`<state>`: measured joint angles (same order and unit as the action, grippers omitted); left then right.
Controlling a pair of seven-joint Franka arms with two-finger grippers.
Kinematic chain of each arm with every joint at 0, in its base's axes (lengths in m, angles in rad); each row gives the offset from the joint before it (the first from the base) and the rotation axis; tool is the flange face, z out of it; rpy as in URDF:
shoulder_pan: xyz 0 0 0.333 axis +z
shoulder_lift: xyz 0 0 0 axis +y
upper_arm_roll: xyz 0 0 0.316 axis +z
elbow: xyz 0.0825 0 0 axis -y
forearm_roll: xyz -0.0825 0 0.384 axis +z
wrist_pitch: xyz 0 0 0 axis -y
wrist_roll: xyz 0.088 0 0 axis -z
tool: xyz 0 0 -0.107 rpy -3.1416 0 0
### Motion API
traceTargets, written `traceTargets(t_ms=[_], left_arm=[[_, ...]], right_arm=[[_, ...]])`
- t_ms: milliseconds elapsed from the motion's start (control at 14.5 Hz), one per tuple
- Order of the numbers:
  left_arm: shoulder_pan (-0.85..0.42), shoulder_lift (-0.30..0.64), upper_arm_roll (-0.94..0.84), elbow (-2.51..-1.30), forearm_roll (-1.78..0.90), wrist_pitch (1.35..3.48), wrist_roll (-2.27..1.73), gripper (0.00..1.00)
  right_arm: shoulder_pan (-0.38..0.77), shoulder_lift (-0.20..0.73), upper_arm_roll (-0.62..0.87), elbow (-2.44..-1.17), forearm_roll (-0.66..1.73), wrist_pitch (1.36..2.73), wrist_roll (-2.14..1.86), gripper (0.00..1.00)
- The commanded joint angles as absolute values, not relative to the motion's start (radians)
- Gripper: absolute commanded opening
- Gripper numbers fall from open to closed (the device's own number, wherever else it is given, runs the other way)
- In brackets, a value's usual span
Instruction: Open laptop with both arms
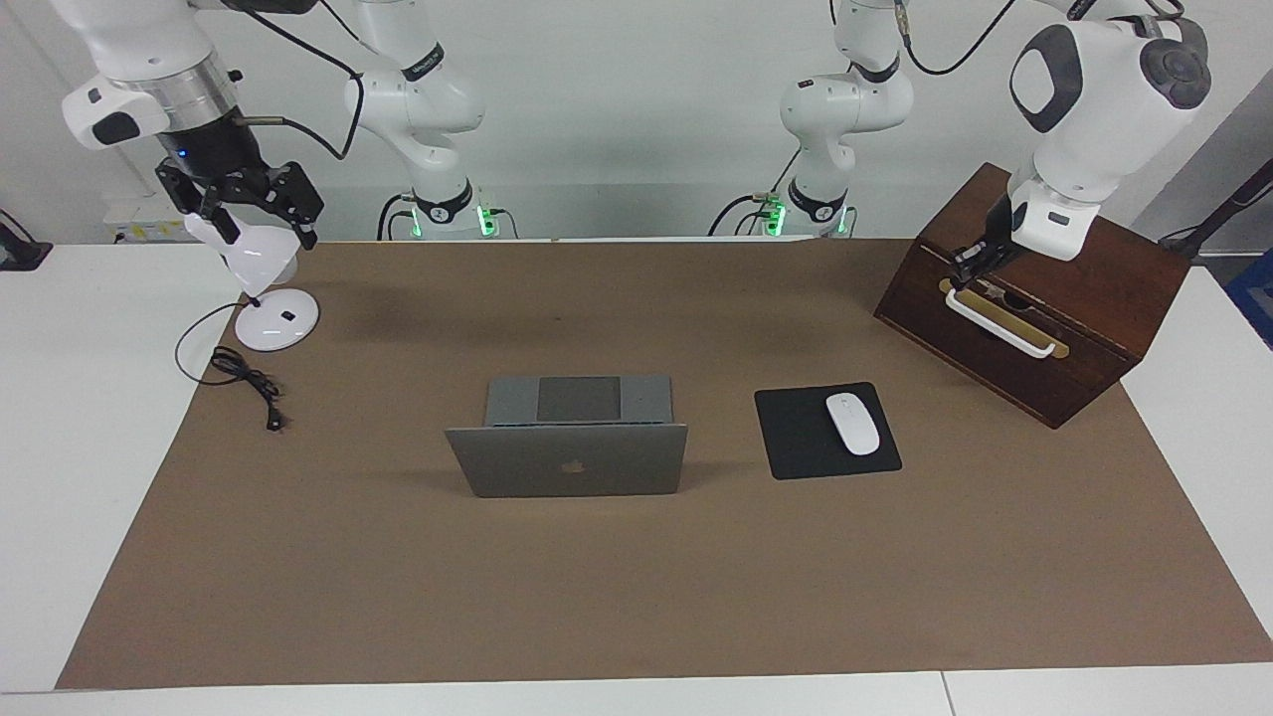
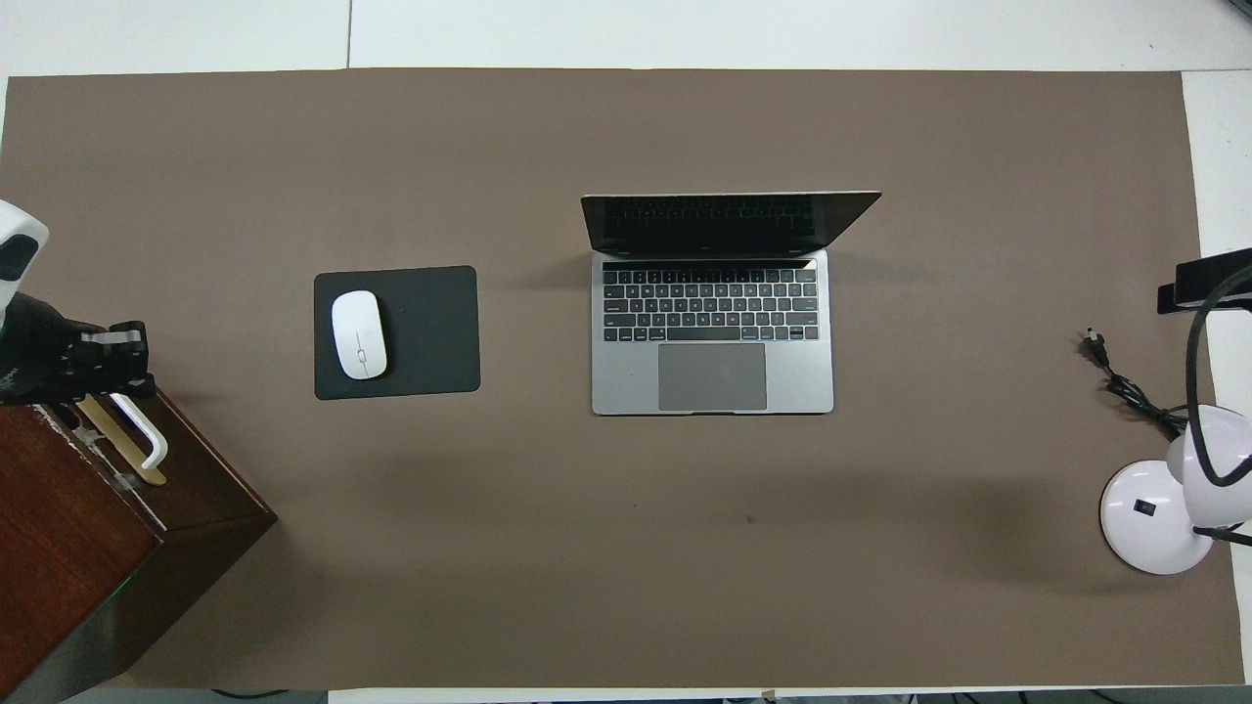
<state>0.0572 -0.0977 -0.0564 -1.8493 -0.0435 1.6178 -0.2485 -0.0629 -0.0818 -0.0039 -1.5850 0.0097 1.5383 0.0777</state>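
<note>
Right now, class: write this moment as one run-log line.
laptop: open, untouched | left gripper: over wooden box handle | right gripper: over desk lamp, jaws open | mouse: on mouse pad

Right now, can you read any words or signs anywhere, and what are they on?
No words can be read.
Laptop: a dark apple logo on its lid, no letters.
Laptop keyboard: key letters too small to read.
Arm bands: black with writing too small to read.

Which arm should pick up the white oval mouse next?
Left, probably. The left gripper hangs over the brown wooden box, at the white oval mouse end of the table; the right gripper is over the white desk lamp.
</note>
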Motion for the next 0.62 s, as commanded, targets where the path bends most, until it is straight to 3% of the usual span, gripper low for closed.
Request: traceTargets(t_ms=[0, 69, 138, 277, 553], left_arm=[[0.052, -0.104, -0.074, -1.867, -0.011, 1.663, -0.233, 0.18], [0.054, -0.100, -0.074, -1.861, -0.011, 1.672, -0.235, 0.43], [0.052, -0.100, -0.075, -1.861, -0.011, 1.675, -0.238, 0.75], [0.051, -0.100, -0.075, -1.861, -0.011, 1.674, -0.280, 1.00], [0.048, -0.100, -0.077, -1.861, -0.011, 1.672, -0.279, 1.00]], right_arm=[[-0.078, -0.071, 0.012, -1.565, -0.012, 1.526, 0.075, 1.00], [-0.078, -0.071, 0.012, -1.563, -0.012, 1.523, 0.075, 1.00], [-0.078, -0.071, 0.012, -1.563, -0.012, 1.523, 0.075, 1.00], [-0.078, -0.069, 0.012, -1.563, -0.012, 1.523, 0.075, 1.00], [-0.080, -0.071, 0.012, -1.563, -0.012, 1.523, 0.075, 1.00]])
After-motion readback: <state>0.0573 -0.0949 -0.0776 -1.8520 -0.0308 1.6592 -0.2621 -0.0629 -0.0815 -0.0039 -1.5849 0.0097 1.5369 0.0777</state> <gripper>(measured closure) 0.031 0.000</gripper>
